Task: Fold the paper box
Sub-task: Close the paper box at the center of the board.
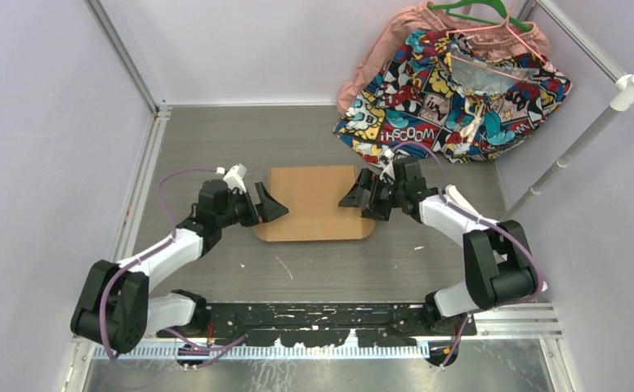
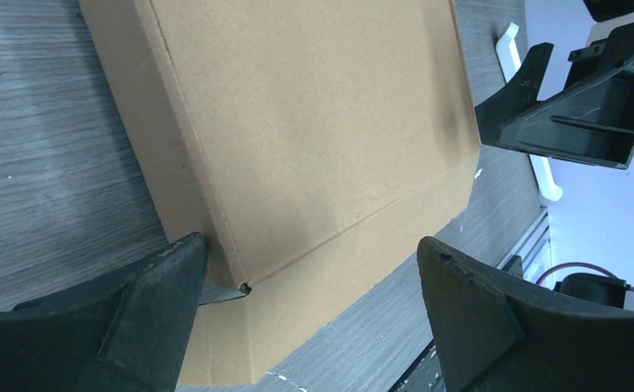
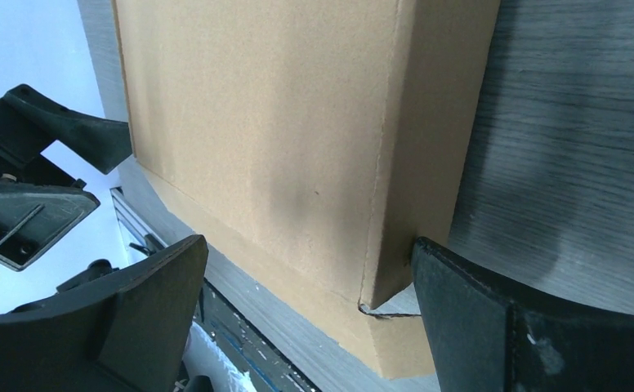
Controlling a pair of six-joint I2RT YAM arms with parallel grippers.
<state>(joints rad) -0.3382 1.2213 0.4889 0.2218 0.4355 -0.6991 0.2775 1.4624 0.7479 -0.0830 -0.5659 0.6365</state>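
Note:
The paper box (image 1: 314, 202) is plain brown cardboard lying flat in the middle of the table. Its rounded front flap points toward the arm bases. My left gripper (image 1: 271, 204) is open at the box's left edge and holds nothing. In the left wrist view the paper box (image 2: 314, 122) takes up the middle of the frame. The near left corner slit lies between the spread fingers of the left gripper (image 2: 310, 253). My right gripper (image 1: 354, 196) stands open at the right edge. In the right wrist view the right gripper (image 3: 310, 249) straddles the near right corner of the paper box (image 3: 281, 122), one finger (image 3: 461, 302) beside the turned-down side.
A comic-print cloth (image 1: 453, 90) and a pink cloth (image 1: 379, 57) hang on hangers at the back right. A white pole (image 1: 591, 139) slants along the right side. Metal frame posts (image 1: 126, 57) border the left. The arms' mounting rail (image 1: 322, 314) runs along the near edge.

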